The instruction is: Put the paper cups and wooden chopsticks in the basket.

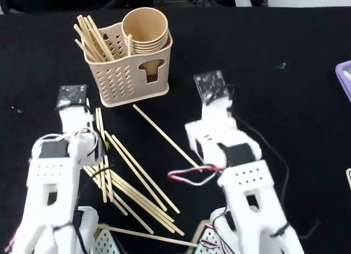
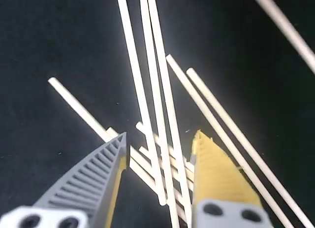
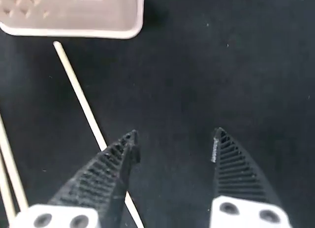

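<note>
The paper cups (image 1: 145, 26) and some chopsticks (image 1: 90, 37) are in the basket (image 1: 129, 81) near the table's (image 1: 307, 45) far edge. Many loose chopsticks (image 2: 139, 90) lie by the near edge, under the left gripper (image 2: 160, 136). It and the right gripper (image 3: 175, 133) are spread, empty.

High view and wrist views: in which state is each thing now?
Paper cups: stacked upright in basket.
Basket: upright, partly filled.
Standing chopsticks: leaning in basket.
Loose chopsticks: flat on table.
Left gripper: fingers open over loose chopsticks.
Right gripper: fingers open, empty.
</note>
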{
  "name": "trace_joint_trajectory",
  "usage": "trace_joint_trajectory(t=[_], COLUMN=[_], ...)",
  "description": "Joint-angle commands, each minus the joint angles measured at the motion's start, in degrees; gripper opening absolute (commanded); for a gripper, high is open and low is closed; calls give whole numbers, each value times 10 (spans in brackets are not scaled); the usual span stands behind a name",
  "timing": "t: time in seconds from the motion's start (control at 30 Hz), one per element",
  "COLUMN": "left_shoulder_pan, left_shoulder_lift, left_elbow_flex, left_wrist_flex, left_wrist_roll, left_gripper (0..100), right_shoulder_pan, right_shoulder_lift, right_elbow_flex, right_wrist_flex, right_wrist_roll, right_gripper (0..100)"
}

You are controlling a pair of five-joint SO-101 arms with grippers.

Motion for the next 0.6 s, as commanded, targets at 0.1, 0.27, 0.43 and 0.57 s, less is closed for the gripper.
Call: trace_joint_trajectory(t=[0.1,0.27,0.43,0.57], left_shoulder_pan=[-16,-31,-34,-31], left_shoulder_lift=[190,286,327,327], left_elbow_flex=[-70,-80,-81,-80], left_wrist_flex=[-102,-163,-197,-193], left_wrist_roll=[7,14,14,14], left_gripper=[216,216,216,187], right_shoulder_pan=[10,10,10,10], right_shoulder_lift=[-43,-43,-43,-43], right_elbow_flex=[41,52,54,54], right_wrist_flex=[-55,-72,-74,-74], right_wrist_roll=[-5,-2,-2,-2], right_gripper=[237,237,237,237])
